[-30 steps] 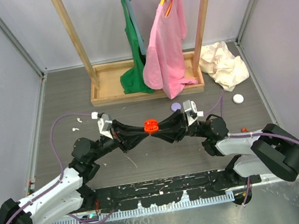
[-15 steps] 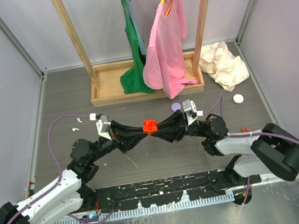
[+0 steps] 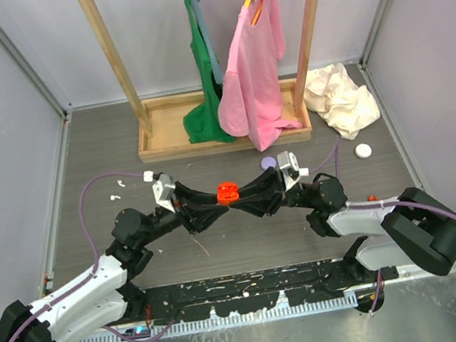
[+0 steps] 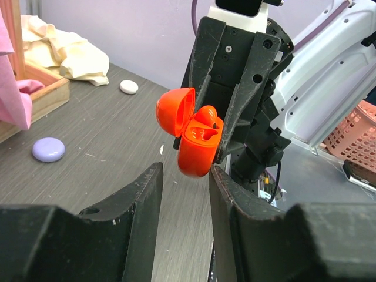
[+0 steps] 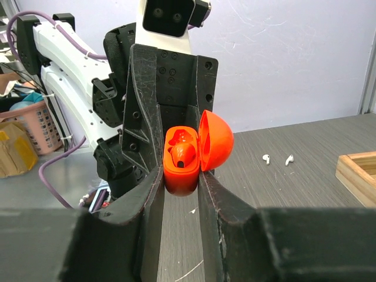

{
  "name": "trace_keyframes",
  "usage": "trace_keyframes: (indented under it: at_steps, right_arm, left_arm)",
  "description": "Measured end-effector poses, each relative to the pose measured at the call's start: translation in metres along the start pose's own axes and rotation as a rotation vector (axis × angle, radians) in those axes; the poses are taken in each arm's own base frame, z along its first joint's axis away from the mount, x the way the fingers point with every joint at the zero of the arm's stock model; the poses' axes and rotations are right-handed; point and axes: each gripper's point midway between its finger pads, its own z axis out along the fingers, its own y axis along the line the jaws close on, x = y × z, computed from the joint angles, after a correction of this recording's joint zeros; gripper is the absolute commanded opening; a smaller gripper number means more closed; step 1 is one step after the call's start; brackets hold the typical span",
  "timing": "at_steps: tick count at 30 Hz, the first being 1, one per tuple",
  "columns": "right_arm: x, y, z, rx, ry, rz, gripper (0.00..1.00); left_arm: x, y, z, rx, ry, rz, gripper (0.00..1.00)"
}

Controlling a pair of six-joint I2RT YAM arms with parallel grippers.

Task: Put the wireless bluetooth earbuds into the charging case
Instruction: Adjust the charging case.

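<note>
— Right pincer (image 3: 244, 198), seen from above: what had it got?
— It was clamped on the small orange plastic charging case (image 3: 228, 192), held up over the middle of the grey table (image 3: 103, 147). The left pincer (image 3: 216, 202) met it nose to nose.
— And the left wrist view?
— Its fingers stood apart and gripped nothing. The case hung just past their tips with its lid open.
— The right wrist view?
— Both fingers pinched the case. Two white plastic earbuds (image 5: 265, 158) lay on the table behind, well apart from it, to the right.
— How far along, then?
— By my judgement, the case was lifted and open. Both earbuds were yet to be picked up and seated.
</note>
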Motion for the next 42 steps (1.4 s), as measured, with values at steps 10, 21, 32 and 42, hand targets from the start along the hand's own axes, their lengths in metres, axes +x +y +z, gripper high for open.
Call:
trace_keyframes:
  at_steps: [10,21,32,42]
  right_arm:
    - [0.002,0.001,0.002,-0.014,0.01,0.015,0.17]
    - [0.009,0.004,0.001,-0.034,0.032,0.026,0.17]
    - [0.01,0.005,0.001,-0.05,0.041,0.028,0.18]
    - [0.01,0.006,0.001,-0.054,0.043,0.036,0.24]
  left_arm:
    - [0.0,-0.001,0.0,0.006,0.001,0.002,0.41]
    - [-0.01,-0.009,-0.003,0.035,-0.023,0.047,0.33]
    - [0.0,-0.012,-0.002,0.067,0.014,0.036,0.33]
    - [0.0,-0.012,-0.003,0.074,0.016,0.052,0.09]
